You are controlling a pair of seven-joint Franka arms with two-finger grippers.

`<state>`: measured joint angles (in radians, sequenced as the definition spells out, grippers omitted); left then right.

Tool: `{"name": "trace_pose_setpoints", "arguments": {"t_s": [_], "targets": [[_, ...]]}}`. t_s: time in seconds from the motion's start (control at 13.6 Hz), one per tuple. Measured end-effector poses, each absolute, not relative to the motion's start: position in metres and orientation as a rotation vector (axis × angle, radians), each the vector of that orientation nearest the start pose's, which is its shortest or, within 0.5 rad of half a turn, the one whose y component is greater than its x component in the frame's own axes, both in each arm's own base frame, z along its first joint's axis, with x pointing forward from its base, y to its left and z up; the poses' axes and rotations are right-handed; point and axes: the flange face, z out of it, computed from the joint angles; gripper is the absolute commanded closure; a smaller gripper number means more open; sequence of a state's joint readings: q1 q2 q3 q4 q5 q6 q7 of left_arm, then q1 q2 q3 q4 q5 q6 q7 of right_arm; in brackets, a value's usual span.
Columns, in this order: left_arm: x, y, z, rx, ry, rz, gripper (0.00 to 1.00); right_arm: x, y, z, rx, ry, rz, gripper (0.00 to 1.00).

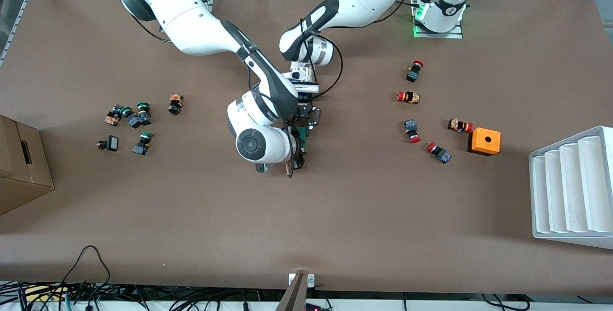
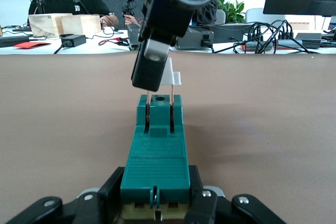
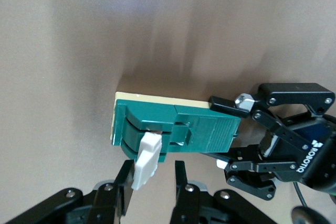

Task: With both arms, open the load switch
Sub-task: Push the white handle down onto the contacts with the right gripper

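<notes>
The load switch (image 1: 302,137) is a dark-green block held up over the middle of the table. My left gripper (image 1: 307,126) is shut on one end of its body (image 2: 157,145), a black finger (image 2: 112,192) pressed to each side. The white sliding piece (image 3: 147,161) sticks out from the switch's other end (image 3: 178,129). My right gripper (image 3: 152,179) stands open around that white piece. One finger (image 3: 125,182) touches it, and a gap shows to the other. In the left wrist view the right gripper (image 2: 155,66) hangs over the switch's free end beside the white piece (image 2: 173,74).
Several red-capped buttons (image 1: 412,130) and an orange box (image 1: 484,141) lie toward the left arm's end, with a white stepped rack (image 1: 574,186) at that table edge. Green-capped buttons (image 1: 139,119) and a cardboard box (image 1: 19,167) are toward the right arm's end.
</notes>
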<state>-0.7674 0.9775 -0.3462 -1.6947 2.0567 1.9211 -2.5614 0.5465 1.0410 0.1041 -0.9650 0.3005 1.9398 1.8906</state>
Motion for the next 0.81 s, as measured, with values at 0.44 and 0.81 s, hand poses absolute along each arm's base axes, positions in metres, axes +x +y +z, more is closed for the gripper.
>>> {"name": "trace_pose_setpoints", "arguments": {"t_s": [0.44,0.81], "targets": [[0.354,-0.5412,0.0559,-2.569,-0.008,-1.845,0.47,0.6266,0.4625,0.2375,-2.338,1.963,0.558,0.64],[0.354,-0.5412,0.0558,-2.569,-0.008,-1.846,0.47,0.6266,0.4617,0.2382,-2.35,1.96,0.544,0.68]]}}
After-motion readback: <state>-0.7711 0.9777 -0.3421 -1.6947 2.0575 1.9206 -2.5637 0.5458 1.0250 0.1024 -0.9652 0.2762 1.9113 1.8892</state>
